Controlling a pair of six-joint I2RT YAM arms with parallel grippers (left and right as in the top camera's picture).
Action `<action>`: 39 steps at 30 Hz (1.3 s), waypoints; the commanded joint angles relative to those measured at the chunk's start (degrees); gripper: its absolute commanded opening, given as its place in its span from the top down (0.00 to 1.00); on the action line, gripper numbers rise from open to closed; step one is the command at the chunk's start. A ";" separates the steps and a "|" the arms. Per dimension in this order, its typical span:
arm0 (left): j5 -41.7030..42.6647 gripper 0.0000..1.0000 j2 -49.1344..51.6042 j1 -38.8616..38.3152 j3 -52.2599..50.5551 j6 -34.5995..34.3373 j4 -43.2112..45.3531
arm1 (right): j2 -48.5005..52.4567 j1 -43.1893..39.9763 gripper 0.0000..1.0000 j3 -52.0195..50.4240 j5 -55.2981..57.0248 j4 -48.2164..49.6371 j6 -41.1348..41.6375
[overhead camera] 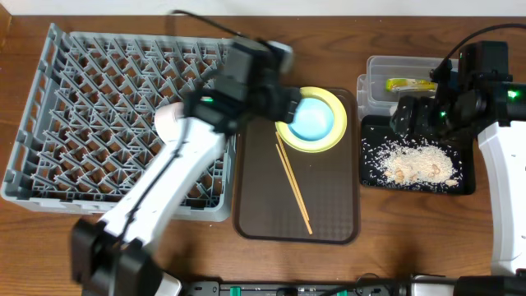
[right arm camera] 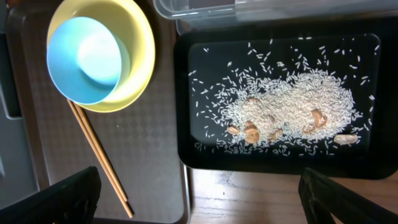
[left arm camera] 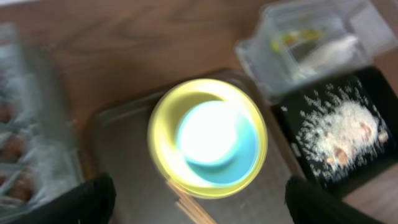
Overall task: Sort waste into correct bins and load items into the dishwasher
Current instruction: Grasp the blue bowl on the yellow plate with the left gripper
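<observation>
Two chopsticks (overhead camera: pixel 293 185) lie nearest on the brown tray (overhead camera: pixel 329 218), then the blue bowl (overhead camera: pixel 313 120) sits in the yellow plate (overhead camera: pixel 316 147) under the wide-open left pincer (left arm camera: pixel 199 208), and the right pincer (right arm camera: pixel 199 205), wide too, hangs over rice (overhead camera: pixel 419 160) in the black tray (overhead camera: pixel 462 183).

This is a robotics lab bench staged as a kitchen clean-up station. A wood-grain table (overhead camera: pixel 49 255) holds a grey dish rack (overhead camera: pixel 90 107) at left, a brown serving tray (overhead camera: pixel 329 205) in the middle, and a clear tub (overhead camera: pixel 382 62) and black tray (overhead camera: pixel 464 185) at right. A left robot arm (overhead camera: pixel 164 189) and a right robot arm (overhead camera: pixel 501 164) reach over it, and black hardware (overhead camera: pixel 288 288) lines the near edge.
</observation>
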 commanded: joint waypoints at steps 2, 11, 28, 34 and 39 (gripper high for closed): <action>-2.67 0.10 8.76 -7.15 0.90 5.90 5.53 | -0.15 0.07 0.01 0.11 4.94 -1.49 2.89; -3.02 0.14 23.12 -12.13 0.85 5.84 10.16 | -0.15 0.07 0.01 0.11 6.36 -2.36 3.91; -8.37 0.69 23.56 -12.13 0.63 5.81 4.11 | -0.15 0.07 0.01 0.11 6.34 -2.40 3.45; -8.37 0.75 23.50 -12.13 0.63 5.81 3.98 | -0.15 0.07 0.01 0.11 6.34 -2.38 3.43; -8.39 0.76 22.43 -12.13 0.63 5.81 4.02 | -0.15 0.07 0.01 0.11 6.36 -2.38 3.45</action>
